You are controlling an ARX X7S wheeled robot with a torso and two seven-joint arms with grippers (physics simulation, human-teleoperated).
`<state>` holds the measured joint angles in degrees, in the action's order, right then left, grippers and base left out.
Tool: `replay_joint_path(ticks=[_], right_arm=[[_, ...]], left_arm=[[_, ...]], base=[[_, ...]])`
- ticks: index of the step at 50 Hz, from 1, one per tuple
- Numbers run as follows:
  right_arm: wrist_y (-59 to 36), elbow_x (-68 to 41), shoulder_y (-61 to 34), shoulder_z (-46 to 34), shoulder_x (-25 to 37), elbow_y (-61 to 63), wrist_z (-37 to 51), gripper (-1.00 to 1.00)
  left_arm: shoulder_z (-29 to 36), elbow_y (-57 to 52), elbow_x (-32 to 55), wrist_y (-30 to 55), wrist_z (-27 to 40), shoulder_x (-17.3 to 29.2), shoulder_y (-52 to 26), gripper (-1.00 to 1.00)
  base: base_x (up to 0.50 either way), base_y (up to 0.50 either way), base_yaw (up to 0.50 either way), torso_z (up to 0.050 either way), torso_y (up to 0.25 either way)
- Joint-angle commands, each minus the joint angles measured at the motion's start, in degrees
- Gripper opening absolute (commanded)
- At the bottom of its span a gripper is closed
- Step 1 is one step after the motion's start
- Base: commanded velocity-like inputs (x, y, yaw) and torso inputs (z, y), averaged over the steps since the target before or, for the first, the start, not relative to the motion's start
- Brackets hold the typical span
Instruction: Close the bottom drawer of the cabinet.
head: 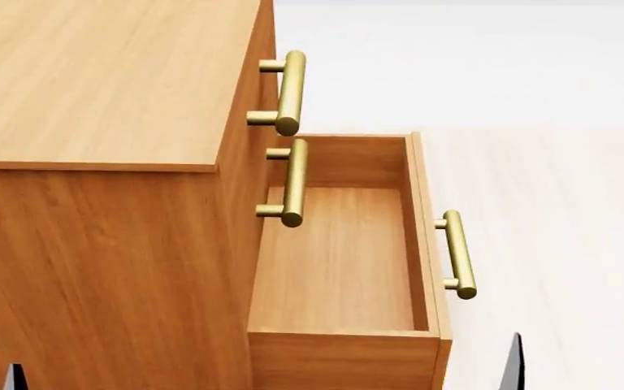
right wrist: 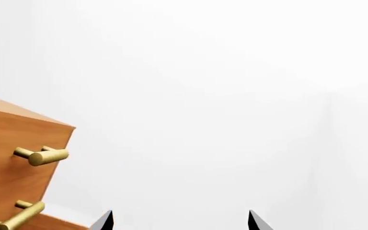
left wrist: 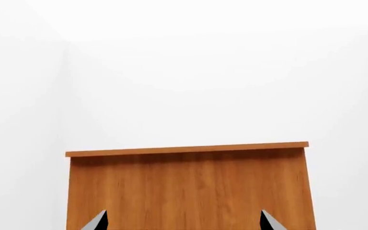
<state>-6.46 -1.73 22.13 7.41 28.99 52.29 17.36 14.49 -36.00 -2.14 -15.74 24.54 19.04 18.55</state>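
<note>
Tall orange-brown wood-grain cabinet; bottom drawer, brass bar handle, pulled fully out, empty. Approach step: neither gripper touching. Left gripper and right gripper spread wide, empty. Next: press drawer front inward.

Plain white walls, pale floor
</note>
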Motion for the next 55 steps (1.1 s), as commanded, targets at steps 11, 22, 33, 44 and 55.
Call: replay_joint_path(ticks=[11, 22, 33, 44, 55], right_arm=[[2.8, -9.4, -6.1, 3.3, 1.0, -11.9, -5.0, 1.00], [2.3, -12.7, -9.6, 2.6, 1.4, -16.1, -6.6, 1.00], [1.4, -15.4, -13.4, 1.0, 1.8, -22.7, -8.9, 1.00], [0.8, -17.7, -15.3, 1.7, 2.0, -25.5, -9.5, 1.00], [2.6, -19.1, -14.9, 2.9, 1.3, -28.0, -10.0, 1.00]], left_arm=[[-1.2, 0.3, -0.9, -0.9, -0.5, -0.8, 0.7, 1.00], [-1.1, 0.3, -0.8, -0.9, -0.1, -0.6, 0.8, 1.00], [-0.8, 0.4, -1.0, -0.7, 0.1, -0.5, 0.7, 1.00], [-0.5, 0.7, -1.2, -1.0, 0.5, -0.4, 0.8, 1.00], [-0.2, 1.0, -1.6, -1.3, 0.8, -0.3, 1.0, 1.00]], base=[[0.00, 0.00, 0.00, 0.000, 0.000], [0.00, 0.00, 0.00, 0.000, 0.000], [0.00, 0.00, 0.00, 0.000, 0.000], [0.00, 0.00, 0.00, 0.000, 0.000], [0.00, 0.00, 0.00, 0.000, 0.000]])
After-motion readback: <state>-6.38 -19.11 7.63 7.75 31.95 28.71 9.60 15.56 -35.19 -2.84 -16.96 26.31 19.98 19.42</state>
